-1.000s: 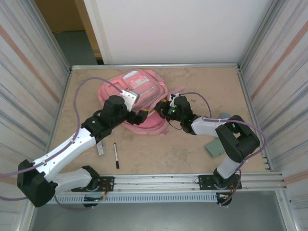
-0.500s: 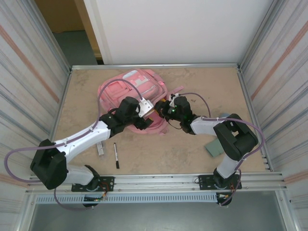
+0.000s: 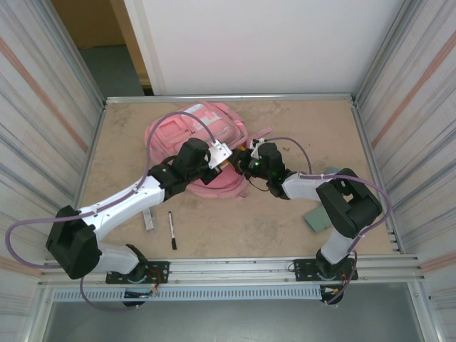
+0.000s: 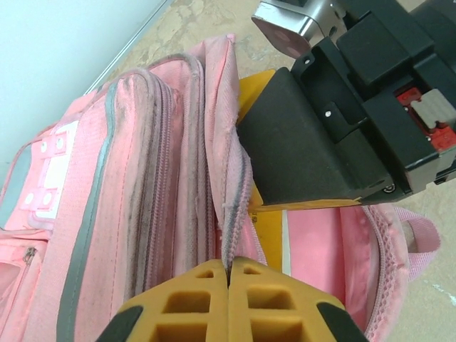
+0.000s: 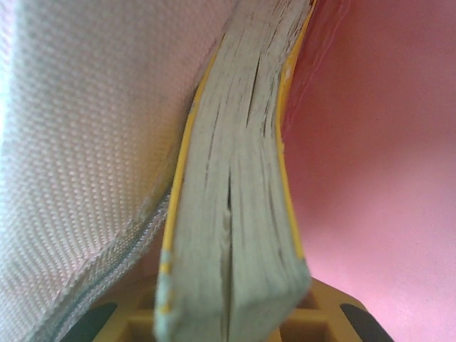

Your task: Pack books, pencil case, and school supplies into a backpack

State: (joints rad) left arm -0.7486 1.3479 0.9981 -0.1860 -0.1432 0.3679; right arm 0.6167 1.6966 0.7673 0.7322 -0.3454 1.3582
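The left gripper (image 4: 228, 274) is now brought to the mouth of the backpack (image 3: 187, 128), at 4 o'clock of it, and is closed on its pink edge. The book (image 5: 239, 178), clamped in the right gripper (image 5: 228, 317), is partly inside, so the opening can probably be held wide for it.

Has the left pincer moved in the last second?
Yes. Against the black pen, which lay still, the left pincer moved right, toward the right pincer holding the book at the opening of the backpack.
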